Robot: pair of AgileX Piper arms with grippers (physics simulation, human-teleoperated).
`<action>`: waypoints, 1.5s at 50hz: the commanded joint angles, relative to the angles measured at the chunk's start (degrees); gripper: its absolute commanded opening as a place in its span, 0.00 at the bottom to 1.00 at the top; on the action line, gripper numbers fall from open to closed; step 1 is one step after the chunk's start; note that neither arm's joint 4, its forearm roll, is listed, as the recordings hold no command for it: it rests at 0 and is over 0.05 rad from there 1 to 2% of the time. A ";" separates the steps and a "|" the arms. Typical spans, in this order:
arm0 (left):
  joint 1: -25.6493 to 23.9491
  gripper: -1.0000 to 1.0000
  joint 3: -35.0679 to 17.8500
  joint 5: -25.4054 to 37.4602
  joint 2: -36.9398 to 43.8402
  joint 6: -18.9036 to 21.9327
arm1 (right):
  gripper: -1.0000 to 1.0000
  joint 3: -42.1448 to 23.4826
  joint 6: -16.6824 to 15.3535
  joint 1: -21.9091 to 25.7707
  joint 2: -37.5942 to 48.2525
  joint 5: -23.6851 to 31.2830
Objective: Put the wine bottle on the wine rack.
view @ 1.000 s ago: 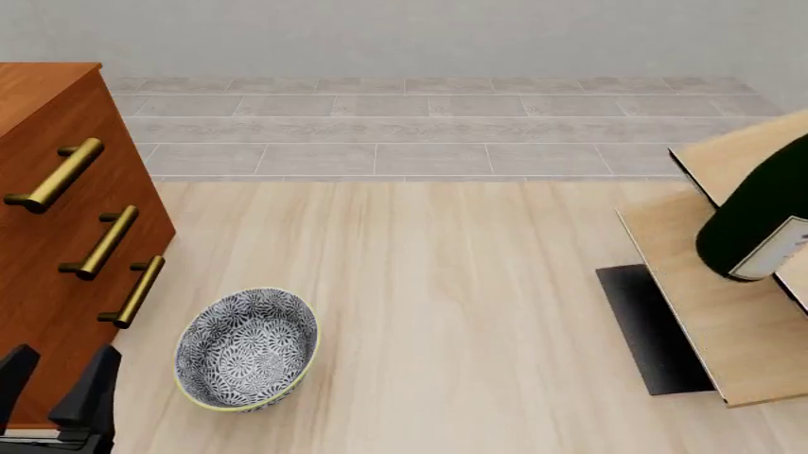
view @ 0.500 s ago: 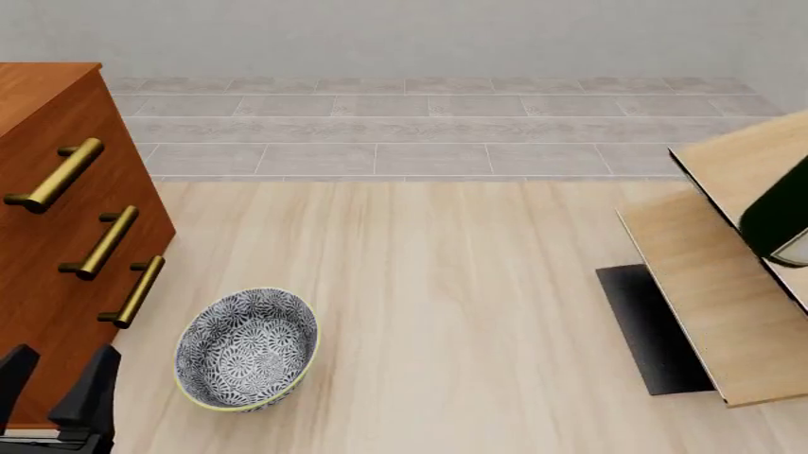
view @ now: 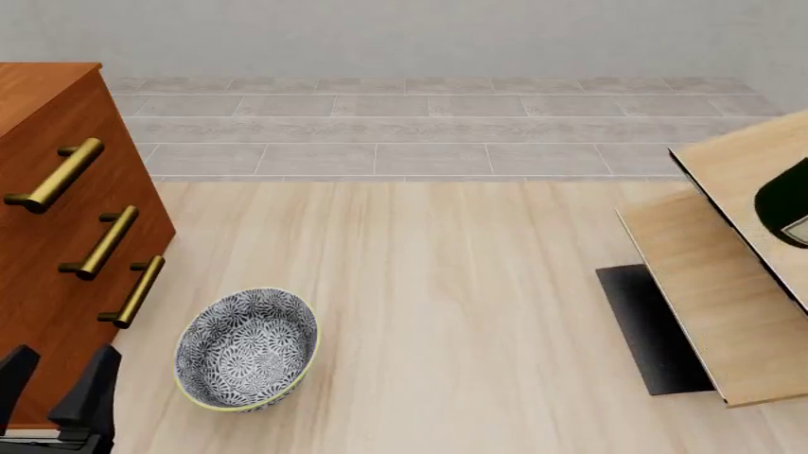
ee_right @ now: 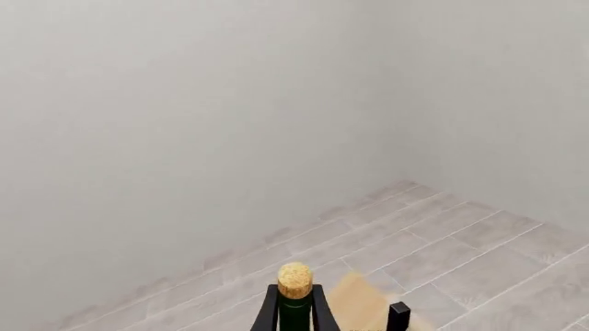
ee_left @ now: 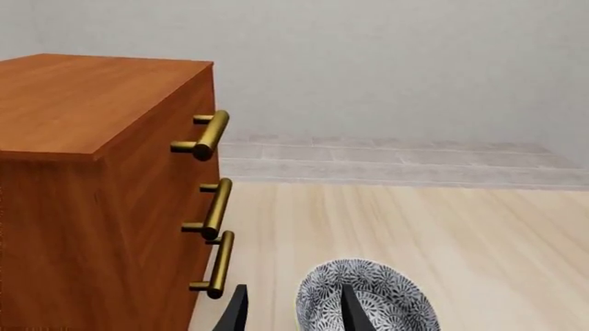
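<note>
Bowl (view: 246,349) holding nothing, wine bottle (view: 788,204) over wine rack (view: 713,284)

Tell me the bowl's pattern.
The bowl has a dark-and-white floral mandala print with a yellowish rim, clearest in the front view.

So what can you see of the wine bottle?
Only bits of the wine bottle. In the front view a rounded dark green piece with a pale label corner shows at the right edge, over the wine rack. In the right wrist view its tan cork and slim green neck stand between the right end effector fingers. Whether it touches the rack can't be told.
</note>
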 commanded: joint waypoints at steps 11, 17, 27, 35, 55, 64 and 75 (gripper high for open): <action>-0.62 1.00 -0.01 -0.07 0.01 -0.14 | 0.00 2.09 7.00 -5.38 2.34 -1.61; -0.77 1.00 -0.01 -0.01 0.01 -0.03 | 0.00 2.56 7.86 -6.34 3.61 -2.19; -0.86 1.00 0.00 0.26 0.01 0.12 | 0.00 3.55 10.60 -7.08 3.69 -3.36; -1.05 1.00 0.00 0.52 0.01 0.29 | 0.00 5.37 13.74 -7.41 3.74 -5.23; -0.97 1.00 0.00 0.68 0.00 0.34 | 0.00 6.56 14.11 -8.07 5.04 -5.80; -1.15 1.00 0.00 0.90 0.01 0.48 | 0.00 5.79 14.02 -8.34 6.29 -5.17; -1.31 1.00 0.01 1.27 0.01 0.53 | 0.00 5.00 13.79 -8.39 9.00 -4.84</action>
